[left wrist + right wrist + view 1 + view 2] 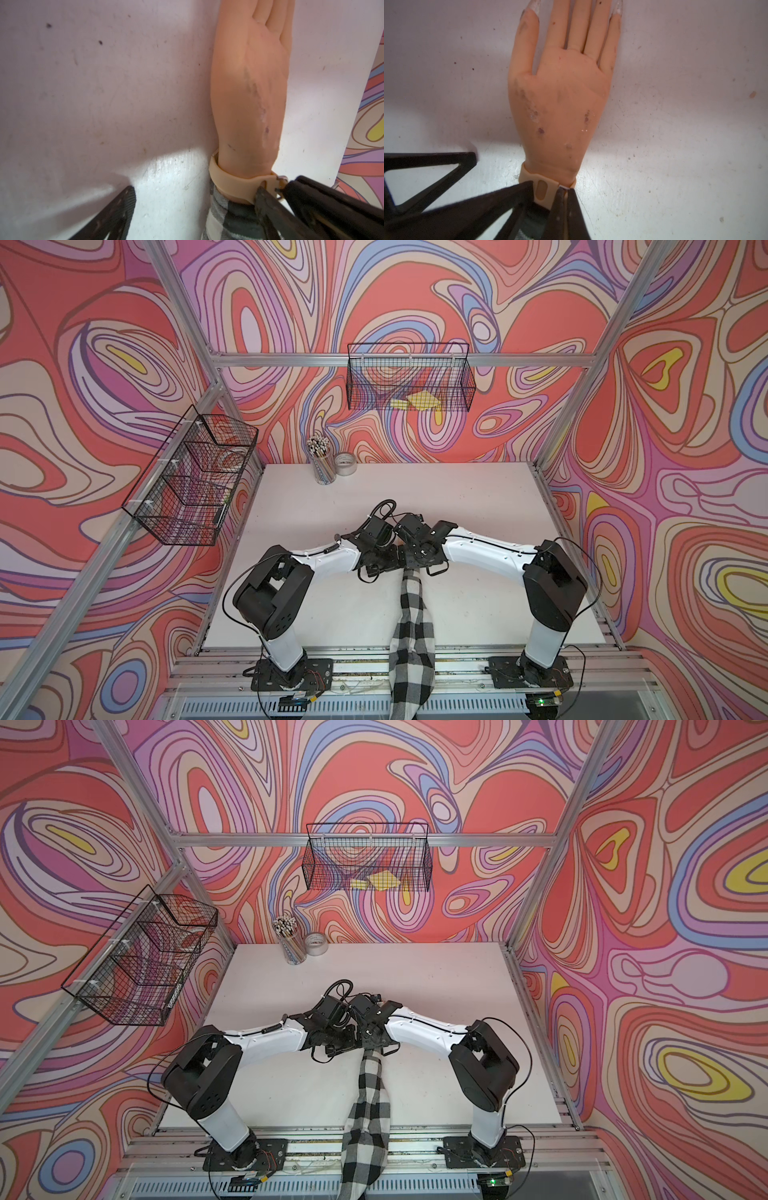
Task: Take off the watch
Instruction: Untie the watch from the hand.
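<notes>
A mannequin hand lies palm up on the white table, its wrist coming out of a black-and-white plaid sleeve. The watch shows only as a beige strap round the wrist; its dial is hidden. My right gripper is shut on the strap's end beside the metal buckle. My left gripper is open beside the wrist: one fingertip is over the table, the other fingertip touches the strap near the buckle. In both top views the arms cover the wrist.
At the table's back stand a cup of pencils and a tape roll. One wire basket hangs on the back wall and another wire basket on the left frame. Bare table lies right of the hand.
</notes>
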Tool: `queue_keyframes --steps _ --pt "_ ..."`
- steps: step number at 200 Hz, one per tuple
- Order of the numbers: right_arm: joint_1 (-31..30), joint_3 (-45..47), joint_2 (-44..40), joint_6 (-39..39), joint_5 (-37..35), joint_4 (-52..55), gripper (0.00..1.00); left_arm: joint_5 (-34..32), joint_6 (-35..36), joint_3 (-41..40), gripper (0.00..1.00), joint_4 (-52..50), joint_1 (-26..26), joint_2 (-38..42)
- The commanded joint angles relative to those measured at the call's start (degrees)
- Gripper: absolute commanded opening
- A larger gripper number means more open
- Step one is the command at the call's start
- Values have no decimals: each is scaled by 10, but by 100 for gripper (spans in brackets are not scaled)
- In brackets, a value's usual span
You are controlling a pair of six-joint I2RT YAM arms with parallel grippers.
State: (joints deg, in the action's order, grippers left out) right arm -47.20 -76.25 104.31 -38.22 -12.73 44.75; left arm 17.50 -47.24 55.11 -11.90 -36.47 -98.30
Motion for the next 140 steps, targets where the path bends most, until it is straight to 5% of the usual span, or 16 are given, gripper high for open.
queue_keyframes --steps 1,140 --pt "0 6 -22 -5 8 -25 0 1 -13 11 91 13 -10 -15" --pt "6 20 -24 -10 26 -46 0 15 -34 -1 91 64 -13 -21"
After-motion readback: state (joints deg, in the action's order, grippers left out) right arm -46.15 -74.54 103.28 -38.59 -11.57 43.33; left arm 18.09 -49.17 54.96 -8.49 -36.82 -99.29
